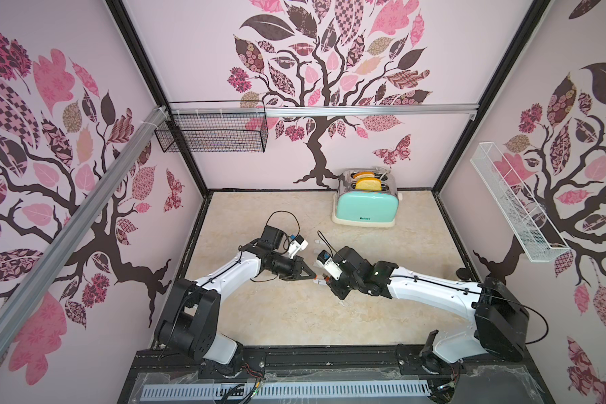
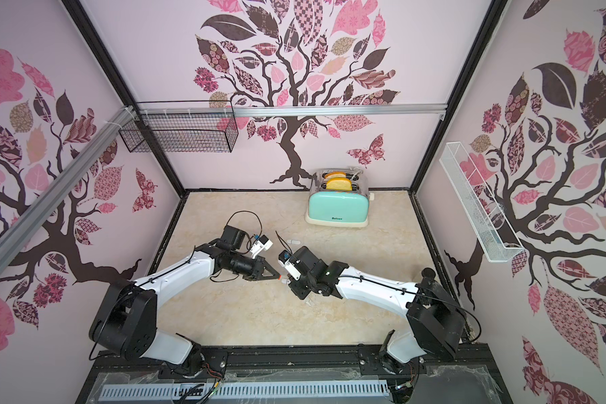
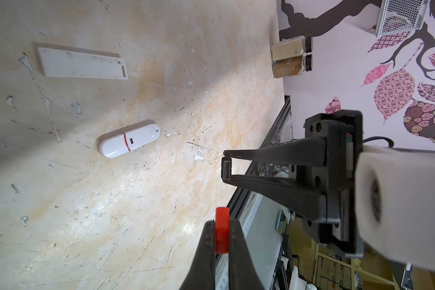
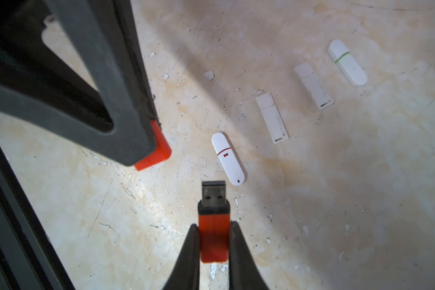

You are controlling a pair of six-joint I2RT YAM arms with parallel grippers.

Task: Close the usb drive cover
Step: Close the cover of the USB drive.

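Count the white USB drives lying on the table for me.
4, in a row in the right wrist view: the red-striped drive, then a plain rectangular drive, a second rectangular drive, and the green-striped drive at the far end. Others may be hidden beneath the arms.

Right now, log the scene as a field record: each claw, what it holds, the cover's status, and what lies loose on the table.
left claw: shut on red cap
right claw: shut on red usb drive
plug: metal plug bare, sticking out past the fingertips
cover status: not on; cap and plug apart
loose on table: white drive with red stripe, flat white stick, second flat white stick, white drive with green stripe
back of table: mint toaster
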